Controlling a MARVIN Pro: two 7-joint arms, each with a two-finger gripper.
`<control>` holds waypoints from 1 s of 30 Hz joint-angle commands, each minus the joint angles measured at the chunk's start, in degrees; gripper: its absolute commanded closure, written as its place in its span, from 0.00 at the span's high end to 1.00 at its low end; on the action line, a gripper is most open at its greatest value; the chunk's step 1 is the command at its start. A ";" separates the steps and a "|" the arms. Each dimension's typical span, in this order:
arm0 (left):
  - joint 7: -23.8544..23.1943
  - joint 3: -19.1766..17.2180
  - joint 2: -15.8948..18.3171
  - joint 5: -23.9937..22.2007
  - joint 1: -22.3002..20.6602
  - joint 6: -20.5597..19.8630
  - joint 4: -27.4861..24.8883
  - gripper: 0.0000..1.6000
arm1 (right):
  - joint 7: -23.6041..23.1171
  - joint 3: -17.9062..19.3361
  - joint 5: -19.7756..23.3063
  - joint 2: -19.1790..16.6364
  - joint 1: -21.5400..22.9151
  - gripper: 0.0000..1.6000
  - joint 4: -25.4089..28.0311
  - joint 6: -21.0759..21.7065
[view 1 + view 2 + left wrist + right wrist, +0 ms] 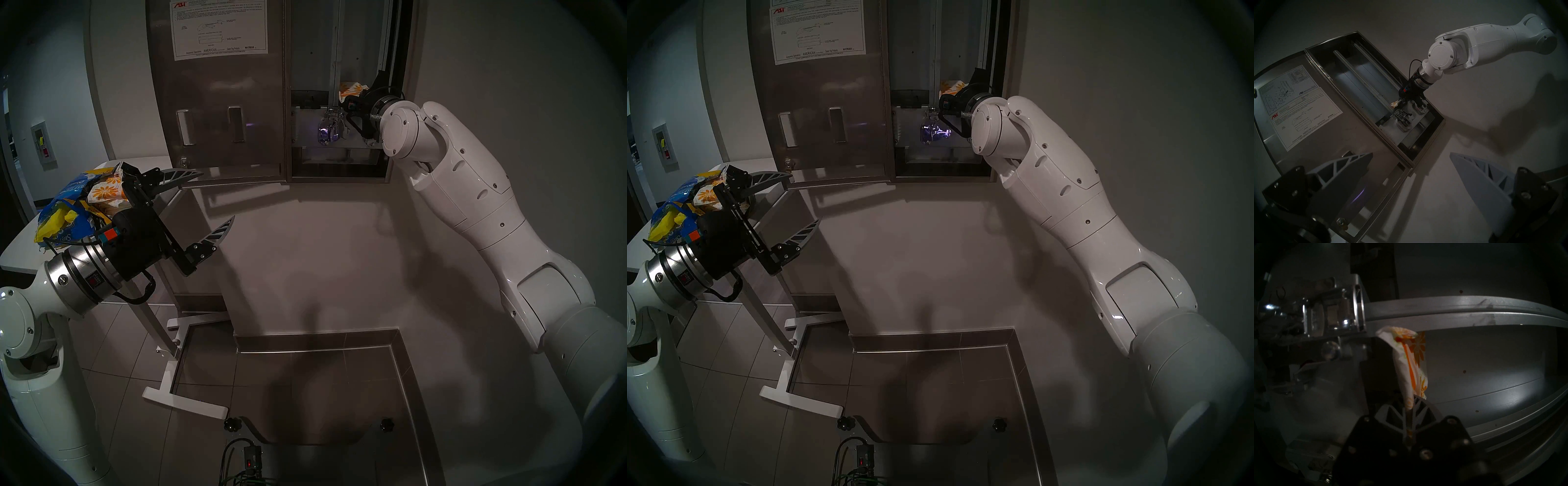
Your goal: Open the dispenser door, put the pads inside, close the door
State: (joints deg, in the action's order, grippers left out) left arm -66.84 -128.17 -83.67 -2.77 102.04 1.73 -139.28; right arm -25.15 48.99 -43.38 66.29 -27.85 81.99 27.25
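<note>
Left end effector (200, 203) hangs wide and empty beside the dispenser door (217, 112), swung open. Right end effector (1409, 414) pinches a flower-print pad (1412, 361) inside the dispenser (339, 51); the crumpled pad could snag on the chute rail.

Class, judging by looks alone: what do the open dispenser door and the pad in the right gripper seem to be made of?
Dispenser door: probably brushed stainless steel, with a dull grey sheen, soft reflections and folded edges.
Pad: apparently thin plastic or paper wrap, white with an orange flower print; it creases and droops softly where the right gripper pinches it.
</note>
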 commanded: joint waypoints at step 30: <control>0.15 0.05 0.13 -0.59 -0.91 -0.16 -0.72 1.00 | -1.45 0.72 -1.84 1.25 3.68 0.60 0.61 1.90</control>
State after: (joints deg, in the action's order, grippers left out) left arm -66.89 -128.19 -83.69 -2.78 102.03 1.73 -139.28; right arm -26.64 48.93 -44.83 67.66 -26.22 81.16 29.07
